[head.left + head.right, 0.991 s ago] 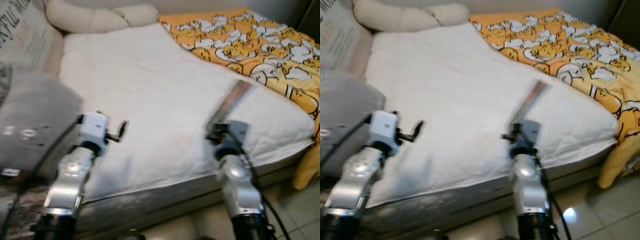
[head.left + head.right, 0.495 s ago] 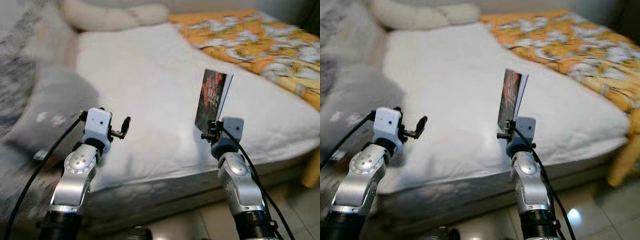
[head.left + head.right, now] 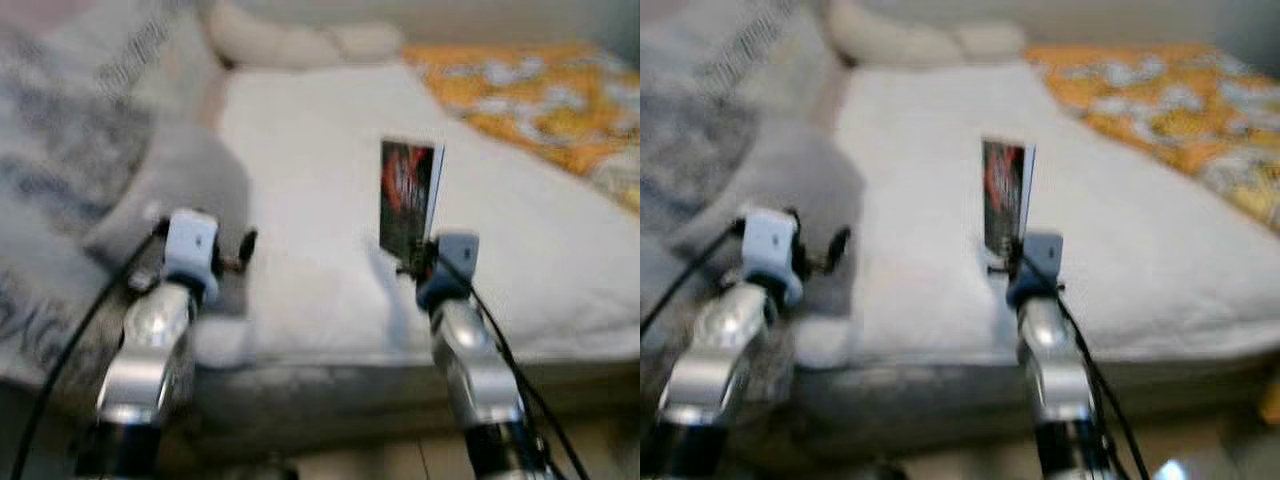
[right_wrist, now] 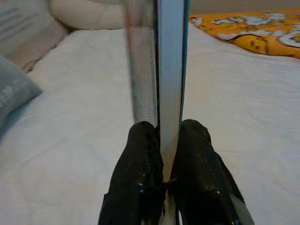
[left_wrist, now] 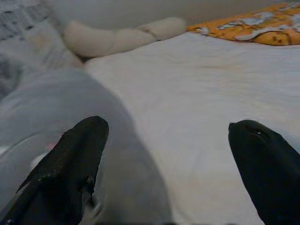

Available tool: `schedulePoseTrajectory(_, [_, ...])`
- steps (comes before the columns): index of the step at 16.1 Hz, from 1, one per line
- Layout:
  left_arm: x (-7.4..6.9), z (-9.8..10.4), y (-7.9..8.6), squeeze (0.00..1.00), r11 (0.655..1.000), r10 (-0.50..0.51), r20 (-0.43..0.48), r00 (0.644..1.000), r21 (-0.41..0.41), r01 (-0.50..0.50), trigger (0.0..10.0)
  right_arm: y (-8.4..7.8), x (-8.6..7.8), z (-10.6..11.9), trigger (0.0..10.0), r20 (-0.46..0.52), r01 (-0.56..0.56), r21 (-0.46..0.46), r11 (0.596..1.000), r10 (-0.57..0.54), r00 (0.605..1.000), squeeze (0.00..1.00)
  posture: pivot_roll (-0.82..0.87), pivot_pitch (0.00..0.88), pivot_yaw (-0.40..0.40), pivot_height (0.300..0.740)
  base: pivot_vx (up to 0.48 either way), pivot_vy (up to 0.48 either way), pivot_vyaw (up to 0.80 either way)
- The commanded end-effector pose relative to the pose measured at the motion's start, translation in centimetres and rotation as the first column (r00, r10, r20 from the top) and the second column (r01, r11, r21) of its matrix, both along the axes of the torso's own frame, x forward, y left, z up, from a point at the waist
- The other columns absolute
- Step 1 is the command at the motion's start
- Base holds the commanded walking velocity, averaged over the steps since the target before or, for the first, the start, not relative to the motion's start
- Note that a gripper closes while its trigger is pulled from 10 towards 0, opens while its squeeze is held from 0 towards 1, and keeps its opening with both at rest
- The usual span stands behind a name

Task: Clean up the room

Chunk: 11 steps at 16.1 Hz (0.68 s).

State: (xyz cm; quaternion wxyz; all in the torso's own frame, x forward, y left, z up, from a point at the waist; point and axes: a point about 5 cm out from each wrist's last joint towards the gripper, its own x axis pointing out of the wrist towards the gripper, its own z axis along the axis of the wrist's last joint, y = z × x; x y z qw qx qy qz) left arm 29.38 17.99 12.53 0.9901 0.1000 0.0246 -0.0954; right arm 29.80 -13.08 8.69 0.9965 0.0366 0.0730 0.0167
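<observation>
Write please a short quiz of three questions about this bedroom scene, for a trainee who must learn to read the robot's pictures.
1. True or false: the right gripper is clamped on a book held upright.
2. The left gripper is: A) shut on a pillow; B) open and holding nothing; C) shut on a cable.
3. What lies at the head of the white mattress, against the wall?

Key
1. True; the jaws pinch the book's lower edge, above the mattress.
2. B; its jaws stand wide apart, near the grey pillow.
3. A long cream bolster pillow.
</observation>
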Motion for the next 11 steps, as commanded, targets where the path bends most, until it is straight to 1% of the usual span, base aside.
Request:
schedulePoseTrajectory(1, [0.21,0.40,-0.28,0.00,1.000,-0.011,0.011,1.000,0.000,0.011,10.0,0.01,0.34,0.99,10.0,0.042,-0.020,-0.004,1.000,0.020,0.999,0.00,0.08,0.000,0.038,0.740,0.281,0.000,0.00])
schedulePoseTrajectory(5, [0.32,0.52,-0.43,0.00,1.000,-0.012,0.013,1.000,-0.002,0.012,10.0,0.30,0.33,0.93,10.0,0.038,-0.046,-0.030,0.998,0.048,0.998,0.00,0.08,0.000,0.036,0.740,0.281,0.000,0.74])
schedulePoseTrajectory(7, [0.34,0.51,-0.43,0.00,1.000,-0.012,0.013,1.000,-0.002,0.012,10.0,0.23,0.38,0.83,10.0,0.032,-0.038,-0.011,0.999,0.038,0.999,0.00,0.08,0.000,0.036,0.740,0.279,0.000,0.00])
schedulePoseTrajectory(10, [0.33,0.44,-0.46,0.00,1.000,-0.009,0.012,1.000,-0.005,0.009,10.0,0.51,0.48,0.97,10.0,0.036,-0.079,-0.030,0.996,0.080,0.996,0.00,0.08,0.000,0.034,0.740,0.277,0.000,0.00])
schedulePoseTrajectory(11, [0.32,0.38,-0.48,0.00,1.000,-0.009,0.011,1.000,-0.005,0.009,10.0,0.76,0.58,0.96,10.0,0.030,-0.110,-0.035,0.993,0.111,0.993,0.00,0.08,0.000,0.033,0.740,0.244,0.000,0.00])
